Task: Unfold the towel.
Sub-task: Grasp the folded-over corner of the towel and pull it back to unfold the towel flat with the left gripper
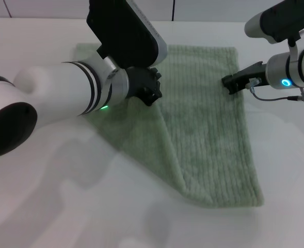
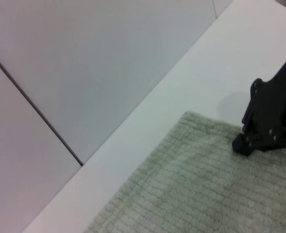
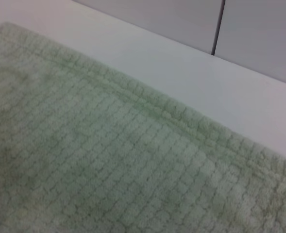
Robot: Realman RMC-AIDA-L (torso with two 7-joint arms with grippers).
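The towel (image 1: 208, 129), pale sage-green and ribbed, lies on the white table (image 1: 64, 206). A diagonal ridge runs across it from its middle down to the near edge. My left gripper (image 1: 150, 89) sits at the top of that ridge, shut on the towel, with the cloth rising toward it. The left arm hides the towel's left part. My right gripper (image 1: 228, 83) is shut, and its tip rests on the towel's right edge near the far right corner. The left wrist view shows the right gripper (image 2: 244, 143) on the towel (image 2: 191, 184). The right wrist view shows the towel's hemmed edge (image 3: 147, 109).
A grey panelled wall (image 2: 84, 63) stands just behind the table's far edge. Bare tabletop lies in front of the towel and to its right.
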